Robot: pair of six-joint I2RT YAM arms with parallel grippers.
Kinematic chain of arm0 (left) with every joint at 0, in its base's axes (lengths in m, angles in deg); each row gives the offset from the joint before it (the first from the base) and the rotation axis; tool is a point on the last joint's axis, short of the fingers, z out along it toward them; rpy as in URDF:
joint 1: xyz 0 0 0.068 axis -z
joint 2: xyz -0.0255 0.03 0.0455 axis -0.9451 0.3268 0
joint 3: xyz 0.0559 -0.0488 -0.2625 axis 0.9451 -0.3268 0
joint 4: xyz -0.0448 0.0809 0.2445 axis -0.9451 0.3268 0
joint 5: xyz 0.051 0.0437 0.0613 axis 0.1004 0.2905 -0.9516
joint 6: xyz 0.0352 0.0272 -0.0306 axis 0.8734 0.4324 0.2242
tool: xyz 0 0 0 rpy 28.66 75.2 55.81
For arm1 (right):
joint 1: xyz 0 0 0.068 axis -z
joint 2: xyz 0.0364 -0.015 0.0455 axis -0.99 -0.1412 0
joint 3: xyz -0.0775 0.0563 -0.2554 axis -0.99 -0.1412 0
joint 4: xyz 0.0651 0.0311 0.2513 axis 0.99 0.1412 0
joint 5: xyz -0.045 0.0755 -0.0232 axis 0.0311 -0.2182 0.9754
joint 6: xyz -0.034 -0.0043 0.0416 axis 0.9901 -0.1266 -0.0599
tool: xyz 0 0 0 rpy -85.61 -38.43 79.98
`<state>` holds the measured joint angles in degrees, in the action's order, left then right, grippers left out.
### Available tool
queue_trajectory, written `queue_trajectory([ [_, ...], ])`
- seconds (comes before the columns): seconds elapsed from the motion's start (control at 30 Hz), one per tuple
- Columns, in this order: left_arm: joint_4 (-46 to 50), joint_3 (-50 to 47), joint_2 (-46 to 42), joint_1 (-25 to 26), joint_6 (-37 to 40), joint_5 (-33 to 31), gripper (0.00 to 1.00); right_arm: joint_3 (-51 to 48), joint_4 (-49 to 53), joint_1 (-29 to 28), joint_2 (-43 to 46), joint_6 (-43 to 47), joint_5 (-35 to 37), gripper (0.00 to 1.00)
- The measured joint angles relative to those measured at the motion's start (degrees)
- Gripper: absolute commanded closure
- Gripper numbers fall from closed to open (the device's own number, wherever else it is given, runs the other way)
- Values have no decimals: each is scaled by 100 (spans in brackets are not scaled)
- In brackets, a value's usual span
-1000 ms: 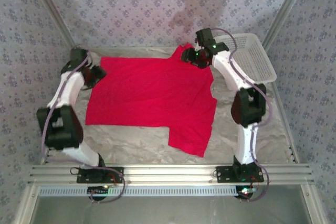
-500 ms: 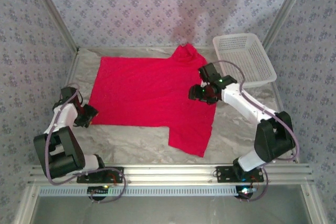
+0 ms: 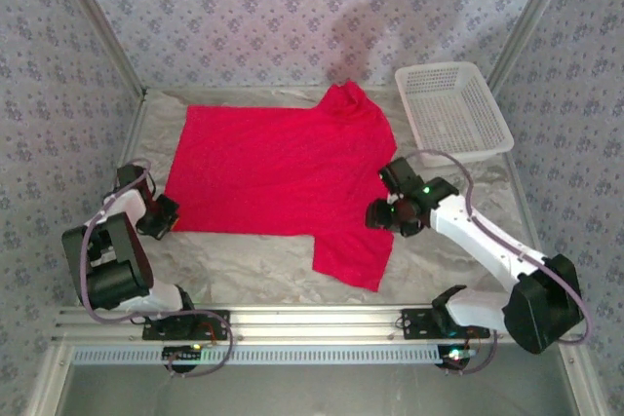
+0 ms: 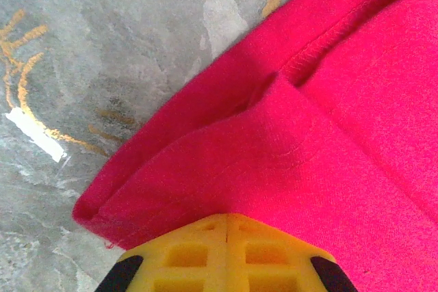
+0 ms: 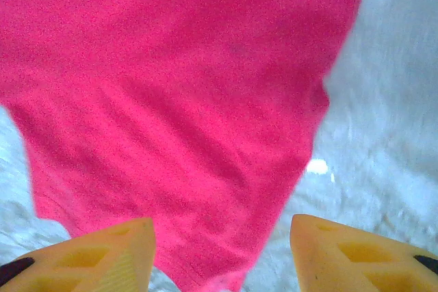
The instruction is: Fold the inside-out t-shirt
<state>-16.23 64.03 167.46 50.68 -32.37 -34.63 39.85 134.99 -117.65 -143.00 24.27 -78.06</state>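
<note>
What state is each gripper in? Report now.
Left gripper: closed, pinching a corner of the t-shirt.
Right gripper: open above the t-shirt's sleeve, holding nothing.

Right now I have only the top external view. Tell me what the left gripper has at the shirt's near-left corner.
Observer: On the left wrist camera, the left gripper is shut, jaws meeting on a raised fold of the t-shirt at its hemmed corner.
Operator: Now report the right one.
Observer: On the right wrist camera, the right gripper is open, jaws apart above the t-shirt's edge, pinching nothing.
</note>
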Motion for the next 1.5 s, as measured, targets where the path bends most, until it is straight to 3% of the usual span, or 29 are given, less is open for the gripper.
queue_trajectory([
  [0.23, -4, -22, -424, 0, 2, 0, 100, -914, -79, -1213, 50, -940, -26, 46],
  [0.43, 59, -22, -540, 0, 2, 0, 100, -1189, -785, -1659, -258, -1497, -87, 51],
  [0.47, 59, -22, -549, 0, 2, 2, 100, -1217, -940, -1683, -372, -1543, -87, 56],
  [0.6, 136, -22, -629, 0, 2, 0, 100, -1154, -730, -1705, -627, -1685, 136, 97],
  [0.63, 177, -22, -669, 0, 2, 0, 100, -1141, -647, -1707, -645, -1714, 201, 100],
  [0.83, 754, 9, -1453, 0, 2, -24, 100, -1097, -437, -2092, -308, -1928, 328, 100],
  [1.03, 1554, 328, -2870, -2, -20, -44, 100, -885, 544, -2879, 1386, -2535, 343, 100],
  [1.13, 1687, 306, -3456, -2, -83, 33, 99, -745, 973, -2979, 1832, -2717, 352, 100],
  [1.3, 1696, -129, -3298, 0, -146, 393, 64, -634, 1272, -2977, 1775, -2787, 470, 100],
  [1.5, 1681, -310, -2319, 0, -127, 468, 61, -625, 1163, -2924, 1545, -2809, 627, 100],
])
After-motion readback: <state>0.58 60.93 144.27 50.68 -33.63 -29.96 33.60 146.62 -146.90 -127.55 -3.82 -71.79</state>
